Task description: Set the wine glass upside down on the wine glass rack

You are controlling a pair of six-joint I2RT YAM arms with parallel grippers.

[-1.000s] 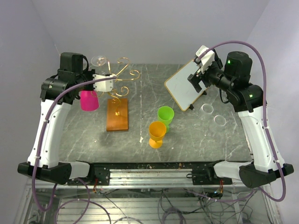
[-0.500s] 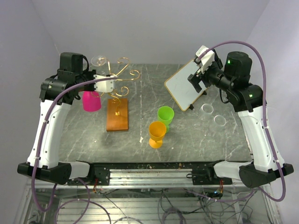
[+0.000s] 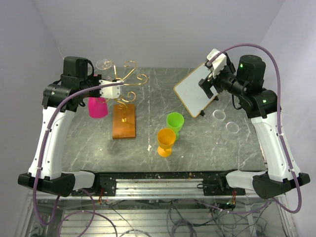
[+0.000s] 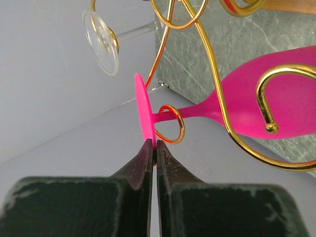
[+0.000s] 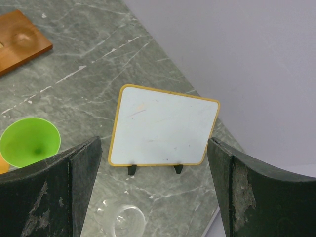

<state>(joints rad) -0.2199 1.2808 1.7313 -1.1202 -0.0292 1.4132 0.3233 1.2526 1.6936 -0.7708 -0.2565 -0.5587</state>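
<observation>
Rack (image 3: 123,121): one pink glass (image 3: 98,107) in left hand (image 4: 154,148), one clear glass (image 4: 101,44).

Whiteboard (image 5: 163,126) standing on marble table (image 5: 98,59), green cup (image 5: 27,143) left, gripper (image 5: 153,142) spread wide

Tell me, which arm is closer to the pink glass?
Left. The left end effector pinches the pink glass by its foot at the gold rack; the right end effector hangs open above the whiteboard, far across the table.

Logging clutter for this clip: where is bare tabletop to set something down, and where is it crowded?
Free: marble left of the wooden base; the strip between it and the green cup; marble right of the orange goblet. Crowded: around the gold rack and whiteboard.
</observation>
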